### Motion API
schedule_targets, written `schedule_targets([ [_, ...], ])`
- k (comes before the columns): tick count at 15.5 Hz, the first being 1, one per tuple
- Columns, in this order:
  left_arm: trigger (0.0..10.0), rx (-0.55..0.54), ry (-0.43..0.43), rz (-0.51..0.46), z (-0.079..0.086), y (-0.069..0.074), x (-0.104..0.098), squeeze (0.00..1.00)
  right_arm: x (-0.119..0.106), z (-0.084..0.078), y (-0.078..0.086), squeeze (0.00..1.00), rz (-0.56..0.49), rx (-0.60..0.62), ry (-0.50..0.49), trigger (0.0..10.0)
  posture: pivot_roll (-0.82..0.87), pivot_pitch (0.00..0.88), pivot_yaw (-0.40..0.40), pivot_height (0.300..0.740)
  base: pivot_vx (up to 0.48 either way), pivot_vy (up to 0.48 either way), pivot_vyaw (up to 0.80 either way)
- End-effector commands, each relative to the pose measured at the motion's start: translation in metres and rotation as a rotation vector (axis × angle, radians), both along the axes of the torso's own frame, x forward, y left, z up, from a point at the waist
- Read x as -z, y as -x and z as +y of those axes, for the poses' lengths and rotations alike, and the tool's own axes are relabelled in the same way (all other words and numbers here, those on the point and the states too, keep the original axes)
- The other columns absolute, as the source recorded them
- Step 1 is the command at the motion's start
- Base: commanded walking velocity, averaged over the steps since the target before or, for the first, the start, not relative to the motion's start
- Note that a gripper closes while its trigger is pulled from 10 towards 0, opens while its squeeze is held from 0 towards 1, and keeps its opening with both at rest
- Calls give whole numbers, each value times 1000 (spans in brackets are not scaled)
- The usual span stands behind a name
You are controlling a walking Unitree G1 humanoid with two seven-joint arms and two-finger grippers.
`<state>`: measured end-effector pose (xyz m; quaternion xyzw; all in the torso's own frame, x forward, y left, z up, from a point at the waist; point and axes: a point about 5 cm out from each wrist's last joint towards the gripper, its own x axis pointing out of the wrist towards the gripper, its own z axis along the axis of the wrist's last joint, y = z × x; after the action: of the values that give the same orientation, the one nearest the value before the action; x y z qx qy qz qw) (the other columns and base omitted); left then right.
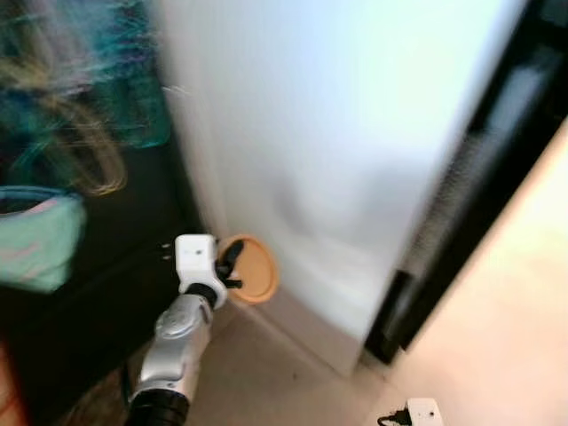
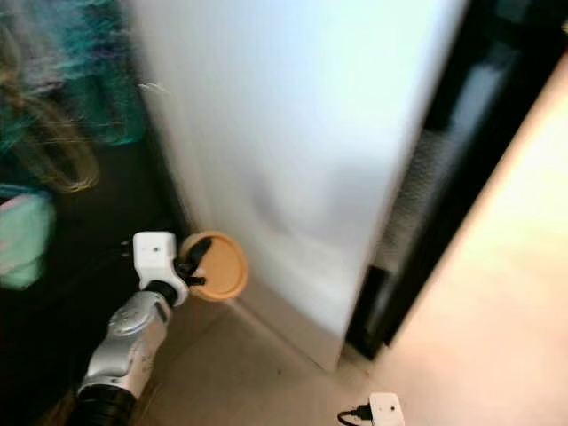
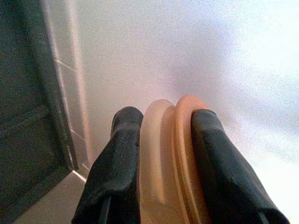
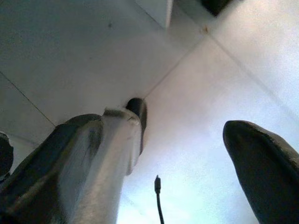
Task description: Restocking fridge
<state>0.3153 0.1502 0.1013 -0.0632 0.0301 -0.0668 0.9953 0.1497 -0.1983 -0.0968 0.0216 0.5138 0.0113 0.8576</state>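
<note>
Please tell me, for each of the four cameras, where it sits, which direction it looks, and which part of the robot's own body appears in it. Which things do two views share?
Left eye view: on the head, looking forward and down at a white fridge door; left arm and left tool gripping a tub with an orange lid.
Right eye view: the same scene; shares tub, door and the white top of the right tool.
Left wrist view: along the fingers clamping the tub, facing the door.
Right wrist view: looks down at the floor past the open right tool.

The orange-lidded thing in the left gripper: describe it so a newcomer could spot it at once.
Find the tall white fridge door, then follow its left edge down toward the floor. There the left gripper is shut on a round, pale tub with an orange lid, held on edge. It is the one warm-coloured thing against white door and dark cabinet.
</note>
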Motion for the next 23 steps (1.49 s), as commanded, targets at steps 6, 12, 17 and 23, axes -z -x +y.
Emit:
schedule_targets([
  [6,10000,-1,-20,22,1,-1,8,0,0,1,0,0,-2,8,4,10000,-81,0,39,740,0,0,-788],
  [12,10000,-238,-129,311,45,13,66,0,0,2,0,0,-23,40,9,10000,-100,0,56,740,0,0,-523],
  [17,10000,-336,-84,634,74,57,128,0,0,1,1,0,-81,210,19,10000,-129,0,78,740,0,0,0],
  [23,10000,-340,-64,789,75,102,162,0,-16,-25,-15,0,-279,488,107,10000,-149,0,73,740,0,0,0],
])
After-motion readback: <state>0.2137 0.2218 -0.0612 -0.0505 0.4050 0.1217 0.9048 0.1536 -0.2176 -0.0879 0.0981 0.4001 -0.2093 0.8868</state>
